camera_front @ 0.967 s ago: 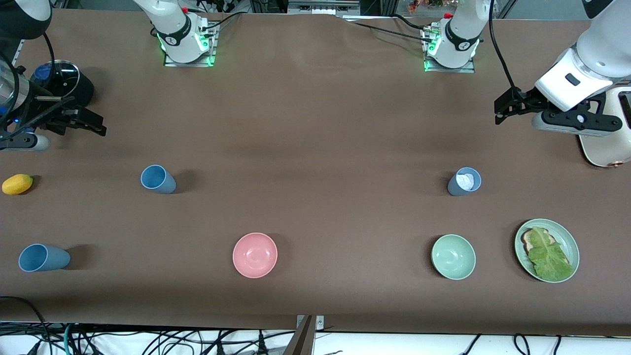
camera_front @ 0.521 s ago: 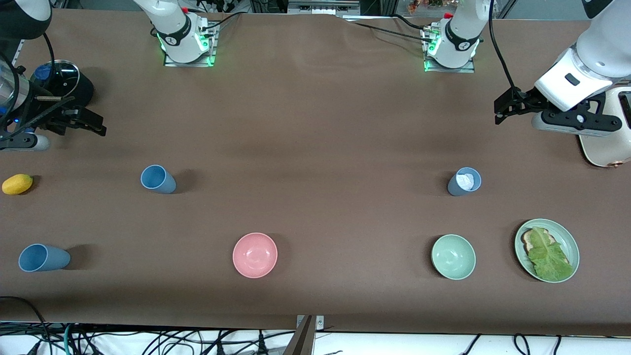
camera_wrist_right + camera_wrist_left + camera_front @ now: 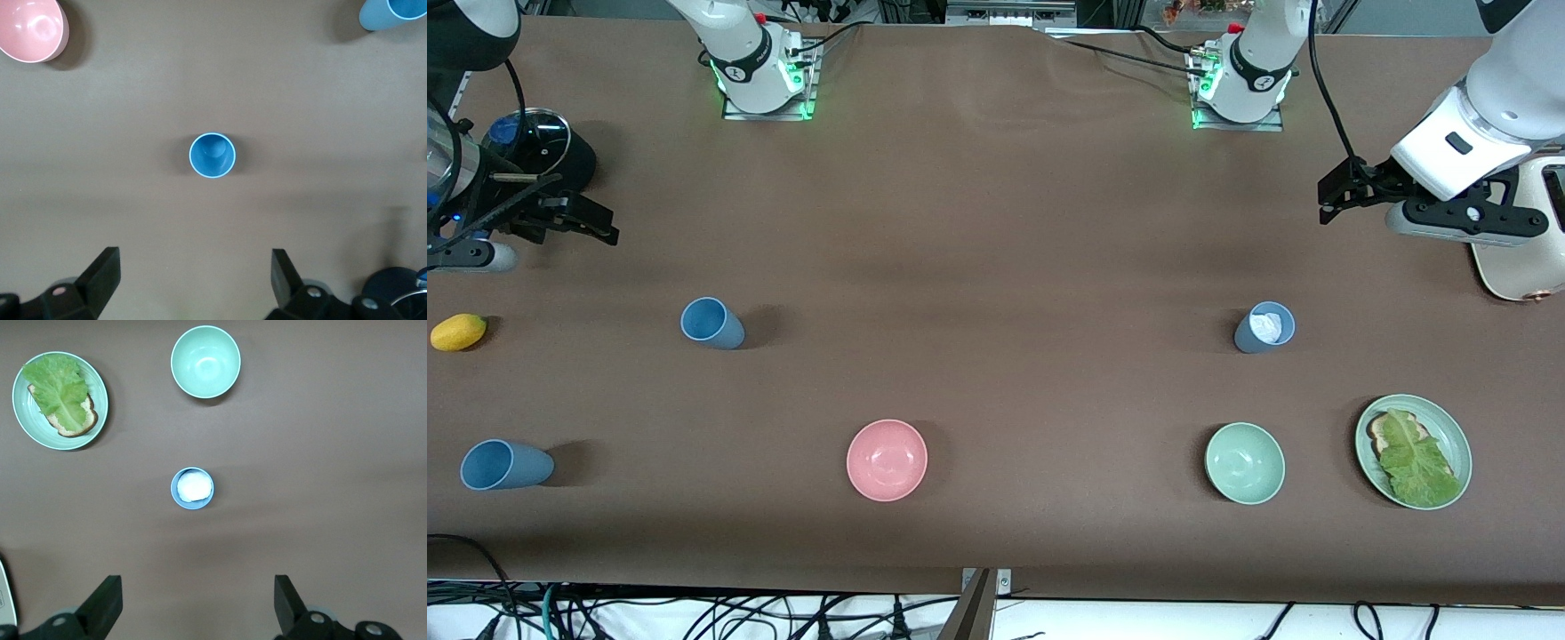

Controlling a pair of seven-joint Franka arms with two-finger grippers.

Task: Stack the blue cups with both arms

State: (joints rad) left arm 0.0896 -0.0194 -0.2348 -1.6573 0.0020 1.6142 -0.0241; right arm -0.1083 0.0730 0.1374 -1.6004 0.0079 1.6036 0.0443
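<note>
1. The left gripper [image 3: 1329,197] hangs in the air over the tabletop [image 3: 996,222] at the left arm's end, jaws spread wide and holding nothing.
2. The right gripper [image 3: 600,227] hangs over the right arm's end of the tabletop, jaws also wide apart and empty; a black lidded pot [image 3: 543,147] sits just beside it.
3. A slate blue cup [image 3: 1263,327] stands upright toward the left arm's end, with something white tucked inside it; in the left wrist view it [image 3: 192,488] shows between the spread fingers [image 3: 103,607].
4. A sky blue cup [image 3: 711,323] stands upright toward the right arm's end, empty.
5. A second sky blue cup [image 3: 505,465] stands nearer the front camera, close to the table's edge at the right arm's end.
6. The pink bowl [image 3: 887,460] and the pale green bowl [image 3: 1245,463] sit well apart in the row nearer the camera.
7. A green plate [image 3: 1458,444] carries toast under a lettuce leaf, beside the green bowl.
8. A lemon [image 3: 458,332] lies at the right arm's end.
</note>
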